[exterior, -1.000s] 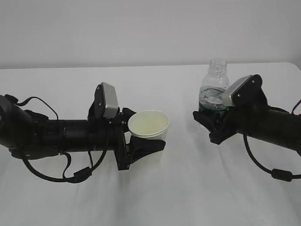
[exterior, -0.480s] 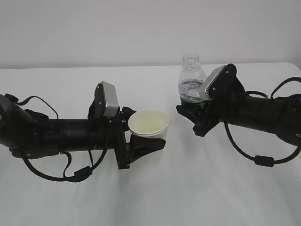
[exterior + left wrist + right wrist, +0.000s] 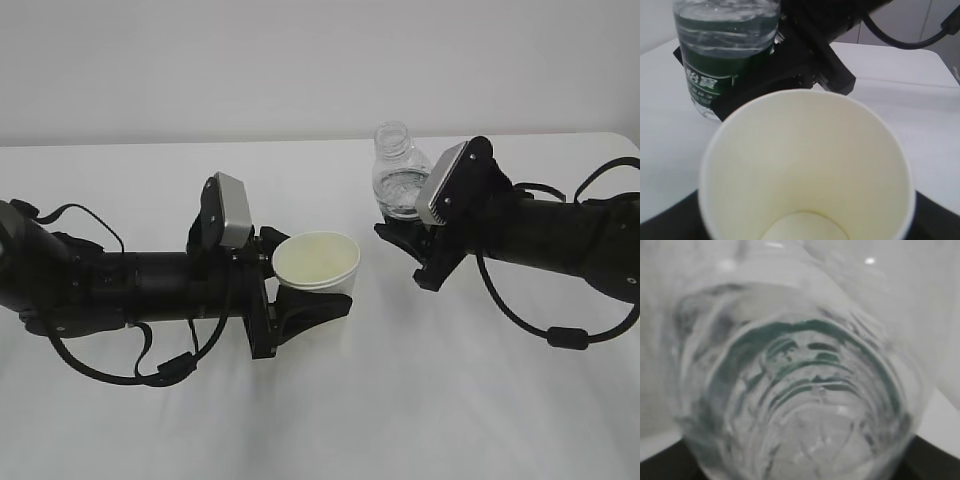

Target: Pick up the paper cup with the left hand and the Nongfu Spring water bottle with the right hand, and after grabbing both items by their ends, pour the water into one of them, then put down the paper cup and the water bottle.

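I see left hand [image 3: 300, 312] fingers grasping paper cup [image 3: 316, 268], upright | right hand [image 3: 405, 245] fingers grasping Nongfu Spring water bottle [image 3: 398, 180], tilted toward cup, above desk [image 3: 400, 400]

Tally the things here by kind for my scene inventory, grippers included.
Paper cups: 1, the paper cup, held by the left hand
Water bottles: 1, the Nongfu Spring water bottle, uncapped, held by the right hand
Grippers: 2
Tables: 1, the white table
Total: 5
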You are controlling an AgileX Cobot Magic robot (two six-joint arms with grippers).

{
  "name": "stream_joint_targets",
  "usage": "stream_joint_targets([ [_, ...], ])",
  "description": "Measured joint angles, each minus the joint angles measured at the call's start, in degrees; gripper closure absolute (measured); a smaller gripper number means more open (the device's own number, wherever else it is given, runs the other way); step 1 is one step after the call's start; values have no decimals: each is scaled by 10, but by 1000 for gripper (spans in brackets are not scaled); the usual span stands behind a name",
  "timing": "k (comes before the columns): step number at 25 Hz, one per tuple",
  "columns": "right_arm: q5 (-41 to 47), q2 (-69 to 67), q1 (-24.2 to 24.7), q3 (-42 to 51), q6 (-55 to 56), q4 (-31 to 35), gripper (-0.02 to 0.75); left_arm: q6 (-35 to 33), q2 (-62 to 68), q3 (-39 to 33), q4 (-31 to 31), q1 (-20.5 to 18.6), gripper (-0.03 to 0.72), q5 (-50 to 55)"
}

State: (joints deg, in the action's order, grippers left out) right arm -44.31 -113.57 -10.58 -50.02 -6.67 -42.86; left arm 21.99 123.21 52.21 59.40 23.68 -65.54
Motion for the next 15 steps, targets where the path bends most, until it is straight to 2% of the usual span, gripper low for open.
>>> stream_joint_targets([
  [15,0,0,0,0,-119,10,262,0,0,0,2,17,183,0],
])
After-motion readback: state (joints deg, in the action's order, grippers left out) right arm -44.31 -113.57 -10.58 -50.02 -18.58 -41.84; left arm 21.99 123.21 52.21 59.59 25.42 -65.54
